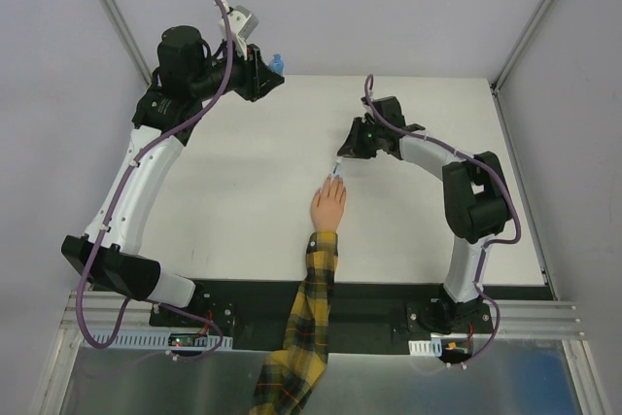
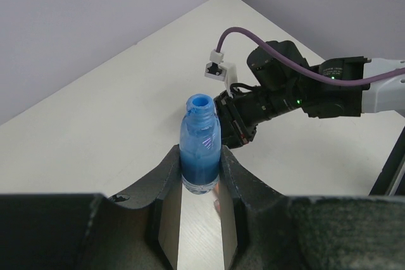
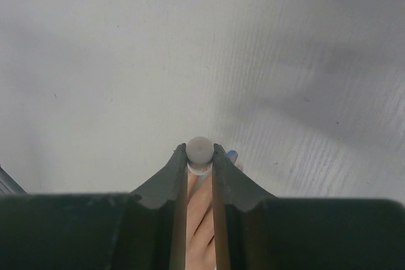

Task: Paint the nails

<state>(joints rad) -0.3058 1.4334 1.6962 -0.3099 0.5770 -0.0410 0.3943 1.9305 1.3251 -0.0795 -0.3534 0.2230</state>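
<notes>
The nails (image 1: pixel 334 182) sit on the little hand (image 1: pixel 328 209), middle of the desk (image 1: pixel 243 211) toward its near edge. Right gripper (image 3: pixel 200 156) is clamped on the white brush cap (image 3: pixel 199 148) right above them; left gripper (image 2: pixel 201 178) grips the open blue bottle (image 2: pixel 200 143) at the far edge. Slight sideways drift and polish smears skin, imo.
</notes>
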